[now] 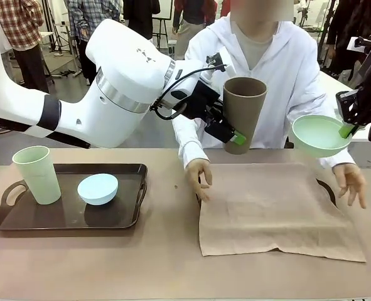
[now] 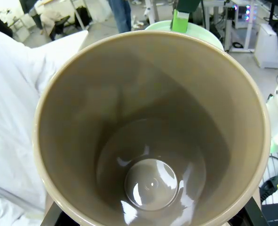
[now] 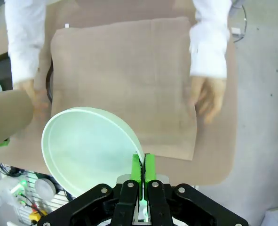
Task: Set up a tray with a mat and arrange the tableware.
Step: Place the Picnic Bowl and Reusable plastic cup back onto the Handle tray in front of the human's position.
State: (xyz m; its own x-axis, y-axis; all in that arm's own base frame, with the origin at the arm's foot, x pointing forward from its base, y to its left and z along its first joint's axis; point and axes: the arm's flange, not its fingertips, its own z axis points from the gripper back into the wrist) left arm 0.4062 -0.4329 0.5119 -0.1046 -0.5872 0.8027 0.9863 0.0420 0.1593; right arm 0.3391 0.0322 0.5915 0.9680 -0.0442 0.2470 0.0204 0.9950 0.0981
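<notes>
Glossy brn tumbler (image 1: 243,106), rnd mint bowl (image 1: 319,135), cloth mat (image 1: 276,210)

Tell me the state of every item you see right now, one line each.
Brown tumbler: lifted, mouth up, gripped by left gripper.
Mint bowl: lifted, rim pinched by right gripper.
Pale green tumbler: upright on tray.
Light blue bowl: upright on tray.
Mat: spread flat, person's hands at its sides.

The left arm (image 1: 125,72) reaches in from the left side of the table (image 1: 166,263), wrist slanting down; the left gripper (image 1: 234,133) clamps the brown tumbler (image 1: 243,103) aloft above the far edge; the right gripper (image 1: 347,130), jaws pinched on the rim of the mint green bowl (image 1: 317,135), hangs above the far right corner.
</notes>
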